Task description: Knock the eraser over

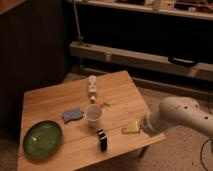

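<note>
Dimly lit, 1 wooden table [50, 102] is filling the middle of the camera view while the robot's white arm [182, 116] is reaching in from the right, its far end cut off by the picture's edge. At the arm's tip, the gripper [143, 127] is hovering at the table's right front edge, mostly hidden against the arm's pale bulk; how far open it is, and whether it has hold of anything, cannot be told. Its flat yellowish-tan end [131, 129] is showing against the wood. Of the 2 containers, the white cup [93, 115] is standing upright near the table's middle, its mouth facing up and its contents too dim to make out, and the green plate [42, 139] is sitting at the left front corner, showing only its own glossy surface. The eraser [102, 140], black with a pale stripe, is standing on end near the front edge, just in front of the cup and left of the gripper. A blue pad [73, 115] is lying just left of the cup, and 1 small pale bottle-like object [92, 88], hard to identify, is lying on its side behind it.
</note>
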You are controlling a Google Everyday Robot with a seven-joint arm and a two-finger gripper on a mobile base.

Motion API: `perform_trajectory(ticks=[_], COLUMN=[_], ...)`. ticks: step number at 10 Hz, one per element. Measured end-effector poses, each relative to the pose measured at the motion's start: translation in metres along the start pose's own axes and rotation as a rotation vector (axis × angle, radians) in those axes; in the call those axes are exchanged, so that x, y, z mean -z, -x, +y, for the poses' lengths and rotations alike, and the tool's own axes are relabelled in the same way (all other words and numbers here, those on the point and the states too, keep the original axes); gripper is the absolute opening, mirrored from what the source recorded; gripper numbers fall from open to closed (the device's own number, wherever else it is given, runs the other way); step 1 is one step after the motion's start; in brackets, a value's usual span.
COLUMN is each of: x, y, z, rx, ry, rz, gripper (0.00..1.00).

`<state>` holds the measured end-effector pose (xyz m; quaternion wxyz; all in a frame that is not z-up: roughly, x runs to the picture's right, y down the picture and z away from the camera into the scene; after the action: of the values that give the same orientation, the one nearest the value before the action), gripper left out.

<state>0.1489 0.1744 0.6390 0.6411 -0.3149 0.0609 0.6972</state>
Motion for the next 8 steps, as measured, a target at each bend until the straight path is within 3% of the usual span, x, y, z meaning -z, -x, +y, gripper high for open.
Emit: perform_trajectory(ticks=[1,2,8], x=[0.008,0.012,-0.008], y=[0.002,0.004,0.0], z=[0.003,0.004,-0.006], rx=[0.01,0.019,0.037], ry=[-0.006,-0.012,-0.009], rz=[-0.007,-0.01,0.019], gripper=[0.79,0.71,0.09])
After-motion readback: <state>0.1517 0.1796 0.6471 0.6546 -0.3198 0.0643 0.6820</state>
